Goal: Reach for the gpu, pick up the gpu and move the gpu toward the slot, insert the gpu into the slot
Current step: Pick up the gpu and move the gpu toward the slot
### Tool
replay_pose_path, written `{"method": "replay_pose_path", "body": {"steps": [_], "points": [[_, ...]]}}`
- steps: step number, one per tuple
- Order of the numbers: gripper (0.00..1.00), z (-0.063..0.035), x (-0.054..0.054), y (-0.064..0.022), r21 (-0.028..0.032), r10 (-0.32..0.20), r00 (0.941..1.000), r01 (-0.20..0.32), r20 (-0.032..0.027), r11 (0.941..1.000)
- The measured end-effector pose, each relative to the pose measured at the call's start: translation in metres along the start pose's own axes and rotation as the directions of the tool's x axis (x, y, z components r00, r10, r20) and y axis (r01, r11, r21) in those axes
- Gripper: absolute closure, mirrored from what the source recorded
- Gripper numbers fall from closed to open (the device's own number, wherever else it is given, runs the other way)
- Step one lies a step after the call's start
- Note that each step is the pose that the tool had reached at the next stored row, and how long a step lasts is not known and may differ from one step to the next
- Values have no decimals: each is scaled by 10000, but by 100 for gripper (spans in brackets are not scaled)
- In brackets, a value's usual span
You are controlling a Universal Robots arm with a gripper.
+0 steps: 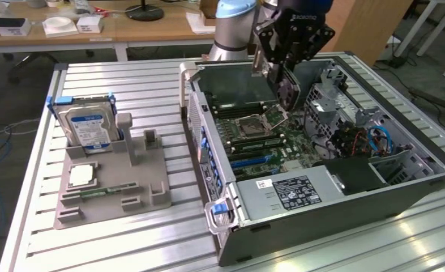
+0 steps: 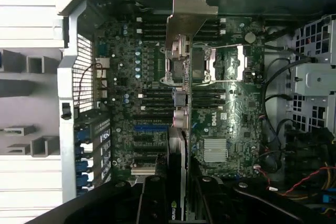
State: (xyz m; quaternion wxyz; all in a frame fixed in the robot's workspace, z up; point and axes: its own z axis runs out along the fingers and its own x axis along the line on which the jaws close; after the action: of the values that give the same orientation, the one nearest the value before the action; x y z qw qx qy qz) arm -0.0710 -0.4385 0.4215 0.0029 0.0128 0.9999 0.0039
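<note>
My gripper is shut on the gpu, a thin card with a round black fan. It hangs on edge above the open computer case, over the motherboard's processor socket. In the wrist view the gpu appears edge-on between my black fingers, its metal end bracket toward the case's rear wall. My gripper grips its near end. A blue slot lies on the board, closer to the power supply; in the wrist view this slot sits just beside the card's line.
A grey fixture tray on the slatted table holds a silver hard drive, a processor chip and a memory stick. Inside the case are the power supply, drive cage and cables. A wooden desk stands behind.
</note>
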Motion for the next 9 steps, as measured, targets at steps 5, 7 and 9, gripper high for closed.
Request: {"method": "replay_pose_path", "body": {"steps": [5, 7, 9], "points": [[74, 1, -166, 3, 0, 0, 10000, 0, 0, 10000], [74, 1, -228, 5, 1, 2, 10000, -2, 0, 10000], [74, 1, -288, 6, 1, 5, 10000, -5, 0, 10000]]}}
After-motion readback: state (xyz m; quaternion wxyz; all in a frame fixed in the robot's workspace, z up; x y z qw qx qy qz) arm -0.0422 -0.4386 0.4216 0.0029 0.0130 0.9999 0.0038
